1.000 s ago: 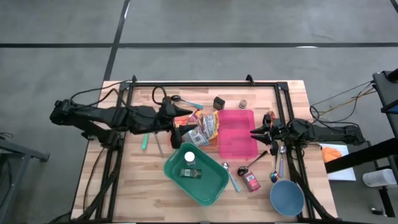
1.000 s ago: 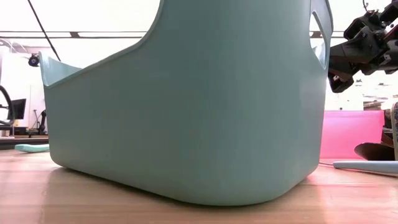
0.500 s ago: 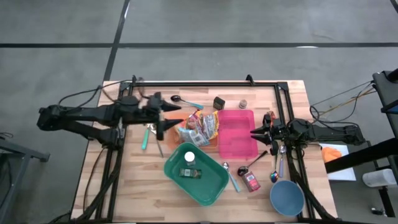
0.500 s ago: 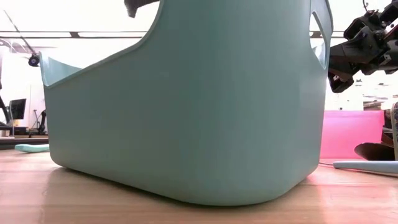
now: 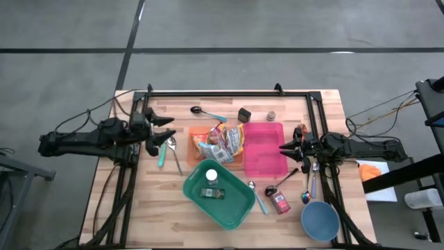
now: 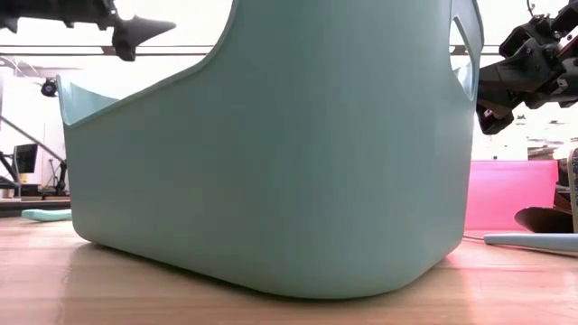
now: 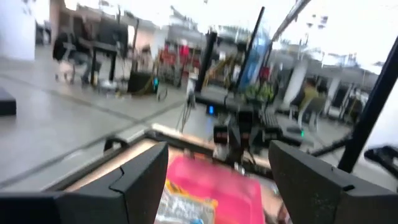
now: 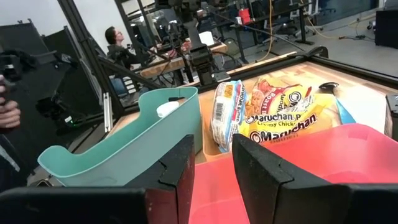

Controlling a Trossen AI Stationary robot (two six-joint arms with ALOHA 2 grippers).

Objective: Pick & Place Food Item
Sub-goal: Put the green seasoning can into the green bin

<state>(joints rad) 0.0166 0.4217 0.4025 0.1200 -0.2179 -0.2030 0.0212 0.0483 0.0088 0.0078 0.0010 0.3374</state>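
Several ramen packets lean together in an orange tray at the table's middle, between a pink bin and a teal bin. My left gripper hangs open and empty above the table's left part, pointing level toward the packets, well short of them. My right gripper waits level at the pink bin's right rim, its fingers a little apart with nothing between them.
The teal bin holds a small bottle and a white lid. Spoons, a red can and a blue bowl lie at the near right. A dark box and a jar stand at the far side.
My left gripper has drawn back from the ramen packets toward the table's left edge, sinking somewhat and staying open and empty. The packets stay in the orange tray. In the low view it has come into sight at the upper left.
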